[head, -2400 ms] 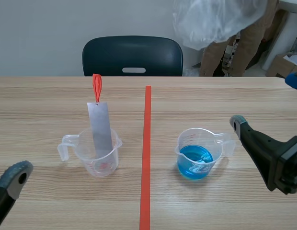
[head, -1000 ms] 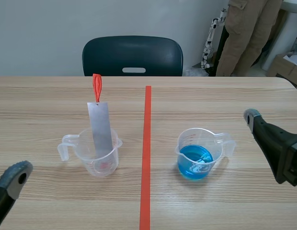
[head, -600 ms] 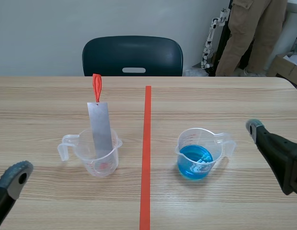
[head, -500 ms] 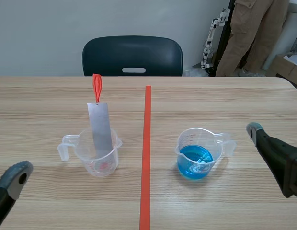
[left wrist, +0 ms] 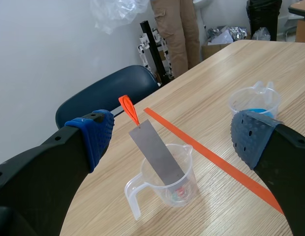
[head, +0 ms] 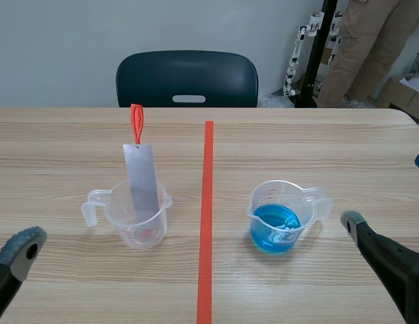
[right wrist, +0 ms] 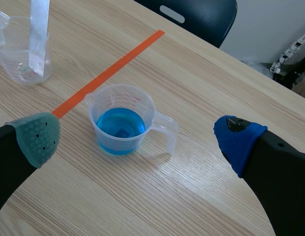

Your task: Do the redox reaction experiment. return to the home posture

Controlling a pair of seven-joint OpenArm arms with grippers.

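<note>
Cup of blue liquid (head: 282,217) stands right of centre; left gripper (left wrist: 173,135) and right gripper (right wrist: 137,139), at lower corners, gape released.

A clear plastic measuring cup (head: 153,229) stands upright just left of the orange-red tape line (head: 207,216), its handle turned away from the line. A flat grey metal strip (head: 142,182) with a red loop (head: 136,121) on top leans inside it. Right of the line, a matching cup (head: 285,199) stands upright, holding shallow blue liquid (head: 276,229).
</note>
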